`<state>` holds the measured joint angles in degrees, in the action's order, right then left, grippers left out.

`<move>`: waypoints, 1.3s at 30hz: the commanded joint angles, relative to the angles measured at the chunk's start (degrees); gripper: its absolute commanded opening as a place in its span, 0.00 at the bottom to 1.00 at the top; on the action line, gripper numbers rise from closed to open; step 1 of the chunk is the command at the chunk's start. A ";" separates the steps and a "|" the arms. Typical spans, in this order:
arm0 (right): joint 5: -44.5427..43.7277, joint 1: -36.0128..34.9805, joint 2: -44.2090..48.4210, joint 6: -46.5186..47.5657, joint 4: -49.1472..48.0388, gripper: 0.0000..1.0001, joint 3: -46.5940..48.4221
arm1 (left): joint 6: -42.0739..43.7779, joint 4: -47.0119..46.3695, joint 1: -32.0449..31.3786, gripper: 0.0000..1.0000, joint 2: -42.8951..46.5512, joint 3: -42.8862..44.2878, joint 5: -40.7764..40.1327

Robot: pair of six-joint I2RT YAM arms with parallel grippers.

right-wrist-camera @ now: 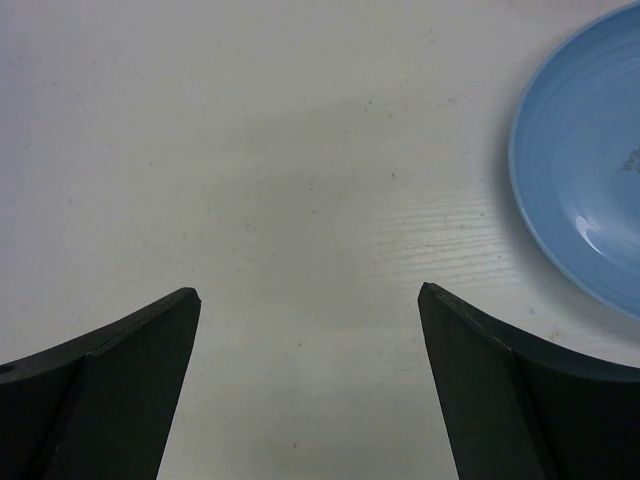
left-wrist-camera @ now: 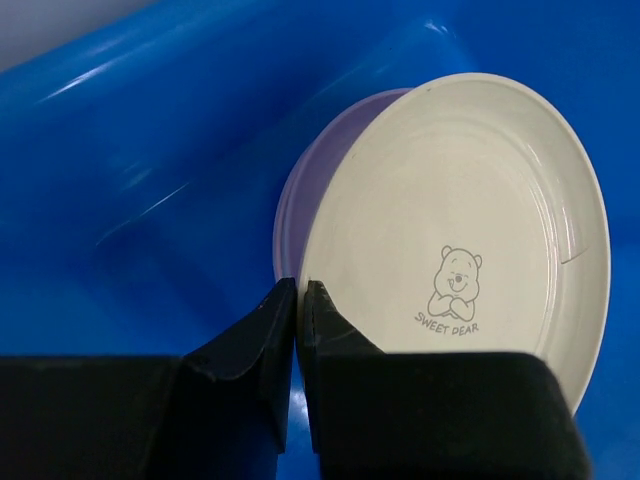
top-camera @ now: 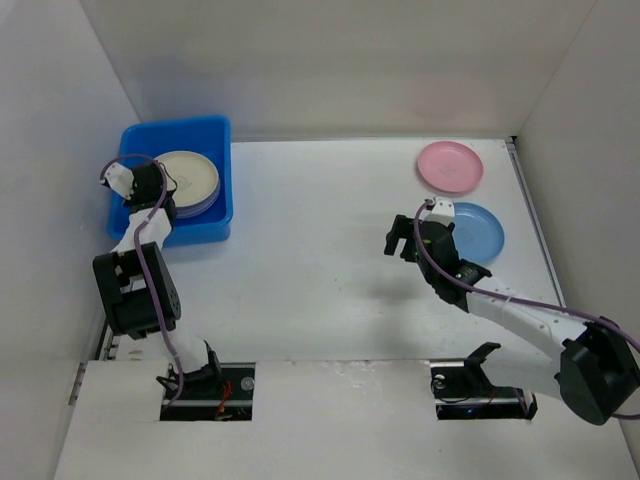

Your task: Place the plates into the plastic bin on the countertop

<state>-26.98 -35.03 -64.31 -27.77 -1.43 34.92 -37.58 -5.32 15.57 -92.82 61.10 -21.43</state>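
The bright blue plastic bin stands at the back left of the white countertop. Inside it a cream plate rests tilted on a purple plate. My left gripper reaches into the bin and is shut on the cream plate's left rim, which shows as a pale strip between the fingertips of the left gripper. A pink plate and a blue plate lie at the back right. My right gripper hovers open just left of the blue plate, holding nothing, as the right gripper view shows.
White walls close in the countertop on the left, back and right. The bin wall rises close beside my left fingers. Both arm bases sit in cutouts at the near edge.
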 commanded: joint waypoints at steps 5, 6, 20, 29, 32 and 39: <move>0.53 -0.52 -2.92 1.40 -3.05 0.97 4.37 | 0.31 -5.84 -0.06 0.09 -5.88 8.94 -0.54; 0.53 -0.52 -3.18 1.40 -3.05 0.97 4.54 | 0.75 -5.93 -0.15 0.12 -6.49 9.38 -0.54; -0.44 1.67 -1.08 1.67 2.47 0.97 9.64 | 9.62 -7.87 -14.01 0.82 13.00 5.08 -0.02; -2.99 12.29 -2.66 -3.51 13.55 0.95 13.51 | 13.41 -6.28 -42.22 0.91 12.67 -3.61 8.16; -2.99 16.34 -3.10 -6.50 16.19 0.94 13.34 | 13.41 -7.24 -48.47 0.93 9.59 -6.95 8.07; -3.08 27.94 -3.97 -12.21 18.66 0.90 10.26 | 13.15 -11.63 -57.44 1.00 5.98 -14.60 7.90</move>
<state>-28.77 -10.41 -67.72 -35.97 15.22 45.91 -25.10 -12.43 -40.36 -88.47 47.33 -13.21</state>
